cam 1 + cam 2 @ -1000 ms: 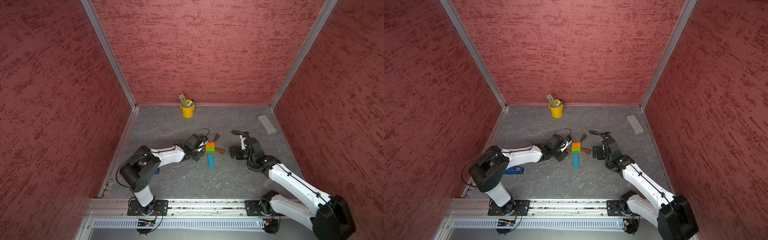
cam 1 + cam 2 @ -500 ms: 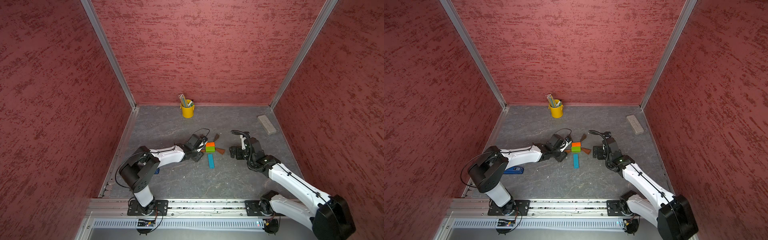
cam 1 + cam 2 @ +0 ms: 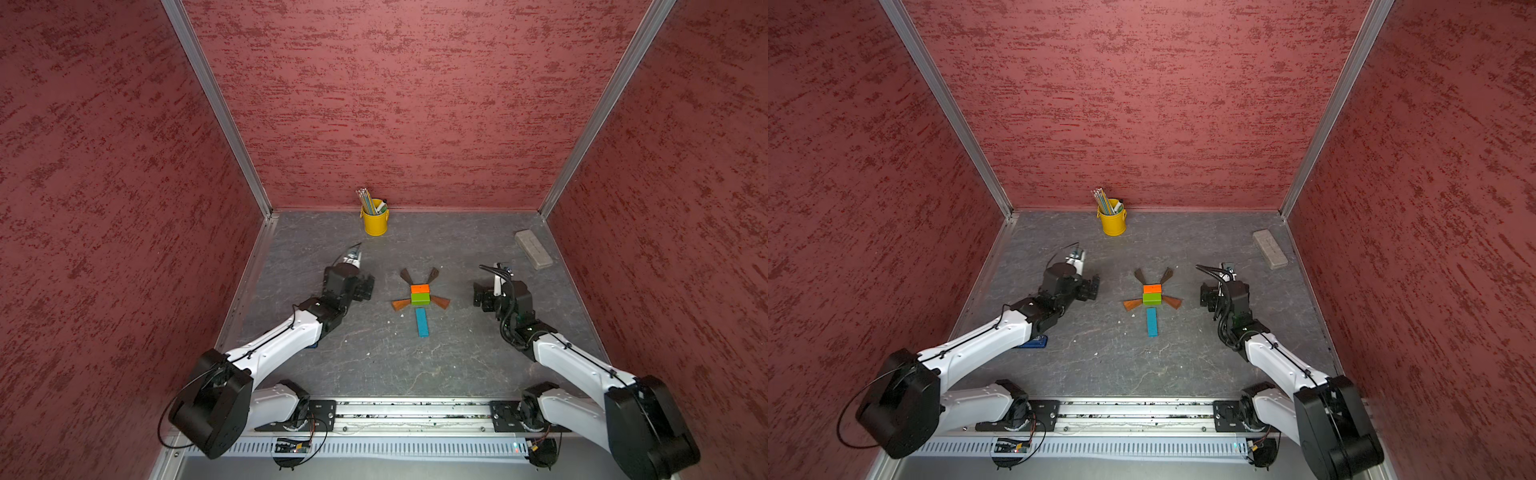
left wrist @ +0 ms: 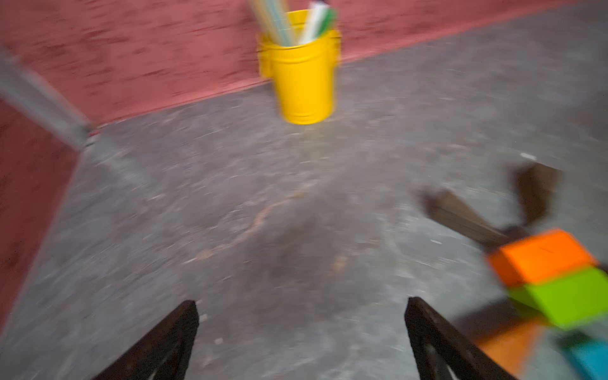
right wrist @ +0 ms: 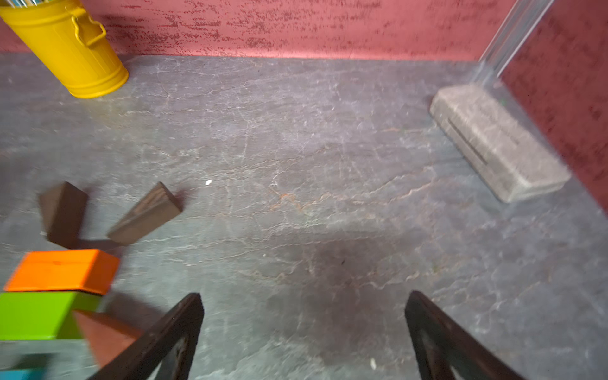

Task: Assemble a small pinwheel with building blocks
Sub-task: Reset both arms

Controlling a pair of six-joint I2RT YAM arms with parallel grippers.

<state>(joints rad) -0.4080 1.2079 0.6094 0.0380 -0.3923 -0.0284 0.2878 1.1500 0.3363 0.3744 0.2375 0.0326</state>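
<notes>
The pinwheel lies flat mid-table in both top views: orange block (image 3: pixel 419 288) against green block (image 3: pixel 420 298), blue bar (image 3: pixel 422 322) below them. Two dark wedges (image 3: pixel 406 275) fan out behind, and a reddish wedge (image 3: pixel 400 305) sits at each side. My left gripper (image 3: pixel 368 286) hovers left of it, open and empty; its wrist view is blurred, with the orange block (image 4: pixel 543 256) off to one side. My right gripper (image 3: pixel 480 295) stands right of the pinwheel, open and empty, near a reddish wedge (image 5: pixel 105 332).
A yellow bucket (image 3: pixel 375 222) of pencils stands by the back wall. A grey eraser-like block (image 3: pixel 534 249) lies at the back right. A blue stapler (image 3: pixel 1032 342) peeks out under my left forearm. Red walls close three sides.
My left gripper has opened and pulled back to the left, away from the pinwheel, leaving the left reddish wedge beside the green block. The right arm has moved a little to the right.
</notes>
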